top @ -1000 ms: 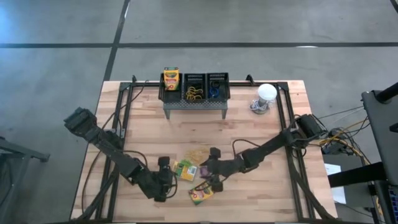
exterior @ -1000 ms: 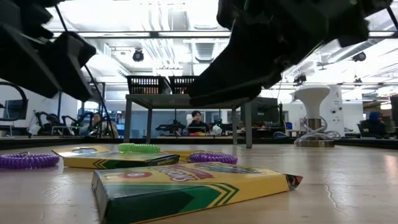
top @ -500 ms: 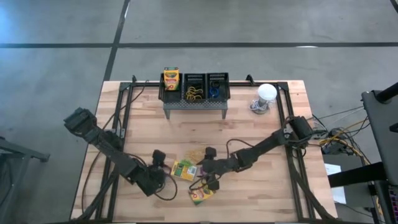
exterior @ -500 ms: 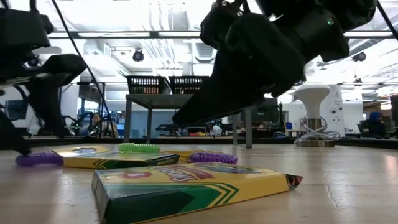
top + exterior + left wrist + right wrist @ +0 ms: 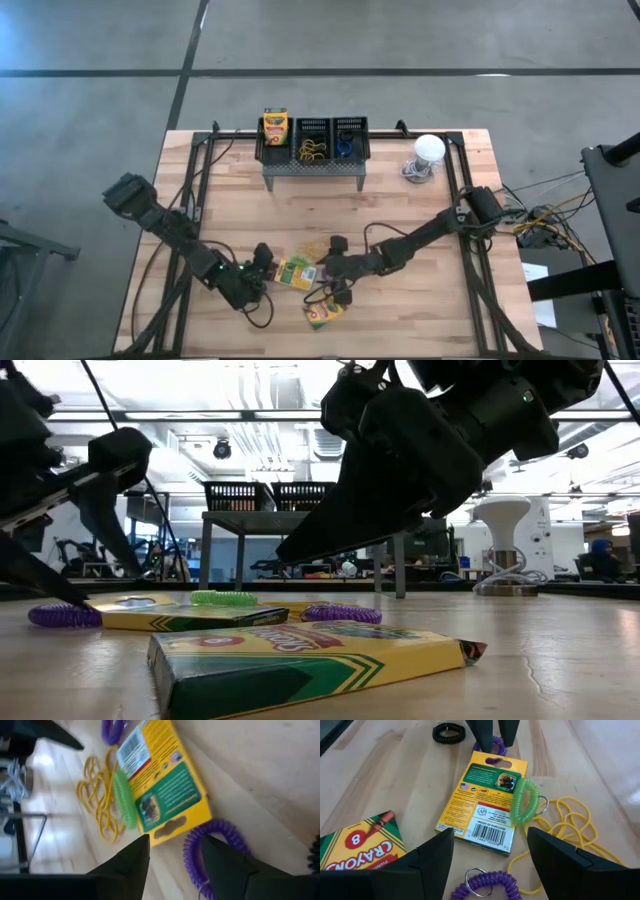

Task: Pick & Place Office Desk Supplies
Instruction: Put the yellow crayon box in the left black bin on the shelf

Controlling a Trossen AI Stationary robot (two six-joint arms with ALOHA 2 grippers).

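Note:
My left gripper (image 5: 265,262) (image 5: 175,840) is open and low over the table. Its fingers stand on either side of a purple coil loop (image 5: 215,845) (image 5: 492,745) (image 5: 62,615), just beside a yellow-and-green crayon box (image 5: 295,272) (image 5: 482,807) that lies flat. A green coil loop (image 5: 525,800) rests on that box's edge, with yellow loops (image 5: 570,825) beside it. My right gripper (image 5: 333,270) (image 5: 490,832) hovers open above the box's other end. A second crayon box (image 5: 322,312) (image 5: 300,655) lies nearer, and another purple coil (image 5: 487,882) and a black loop (image 5: 449,732) lie on the wood. My left gripper comes slanting down from the table's left, and its fingertips (image 5: 75,598) reach the table at the purple coil loop. Whether they touch the loop I cannot tell.
Three black mesh bins (image 5: 312,140) sit on a grey perforated stand at the far edge: one holds an upright crayon box (image 5: 275,127), one yellow loops, one blue loops. A white ball-like object with a cable (image 5: 428,150) stands to their right. Bare wood lies between stand and grippers.
My left gripper has swung from the near side toward the far edge, then dropped to the purple coil loop beside the crayon box, staying open. My right gripper has shifted a little toward the table's left and tipped downward. The boxes and other loops have not moved, but the purple coil loop at my left gripper has shifted a little toward the crayon box.

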